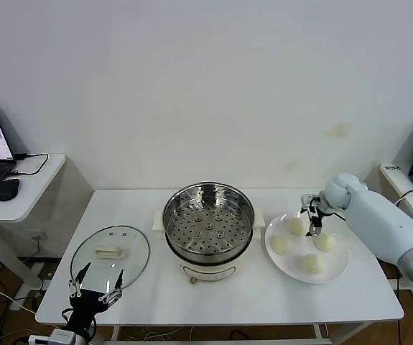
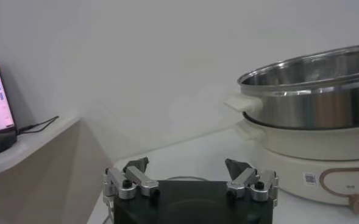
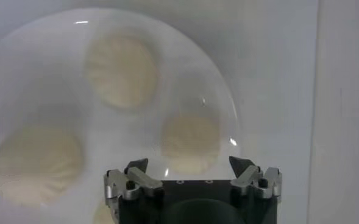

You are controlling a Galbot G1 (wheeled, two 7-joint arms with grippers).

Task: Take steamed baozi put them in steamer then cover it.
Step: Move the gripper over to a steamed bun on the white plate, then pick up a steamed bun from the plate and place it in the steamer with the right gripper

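Right hand [image 1: 312,218] spread, poised over far baozi [image 1: 296,226] on white plate [image 1: 339,269], right of steamer [image 1: 208,219]. Left hand [image 1: 95,287] spread, idle by cover [image 1: 110,255] on desk [image 1: 263,298]. Steamer empty; four buns, covering pending.

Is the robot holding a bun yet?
No, nothing is held. The right gripper hangs open over the buns on the plate. The left gripper waits open by the lid.

On the table [image 1: 213,302], the steamer [image 1: 208,223] stands mid-table — the lid [image 1: 110,251] lies flat toward the left edge, the plate [image 1: 339,267] with four buns [image 1: 312,263] toward the right edge.
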